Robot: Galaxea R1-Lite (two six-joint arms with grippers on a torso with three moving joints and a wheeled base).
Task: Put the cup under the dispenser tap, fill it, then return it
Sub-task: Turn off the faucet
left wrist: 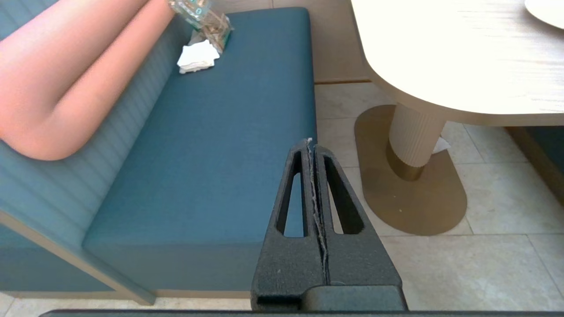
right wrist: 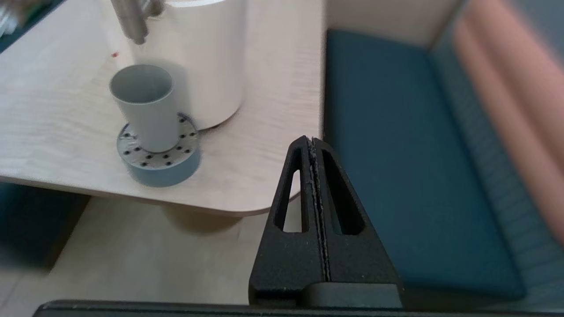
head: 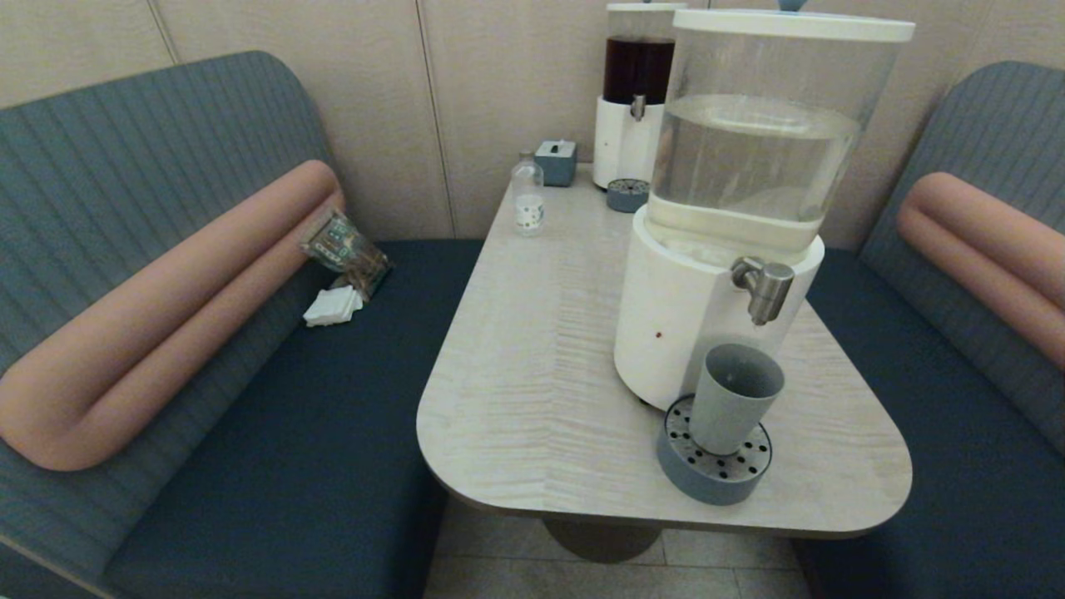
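The grey-blue cup (head: 734, 398) stands upright on a round perforated drip tray (head: 714, 462), below the brushed-metal dispenser tap (head: 764, 289) of the big clear-tank dispenser (head: 732, 208). The right wrist view also shows the cup (right wrist: 144, 105), the tap (right wrist: 130, 20) and the tray (right wrist: 158, 152). My right gripper (right wrist: 311, 140) is shut and empty, off the table's near right corner, well short of the cup. My left gripper (left wrist: 309, 141) is shut and empty, parked low beside the left bench. Neither arm shows in the head view.
A dark-liquid dispenser (head: 634, 91) with its own small tray (head: 627, 195), a tissue box (head: 556, 161) and a small clear bottle (head: 527, 193) stand at the table's (head: 532, 366) far end. Benches flank the table; a packet (head: 345, 249) and napkins (head: 333, 306) lie on the left seat.
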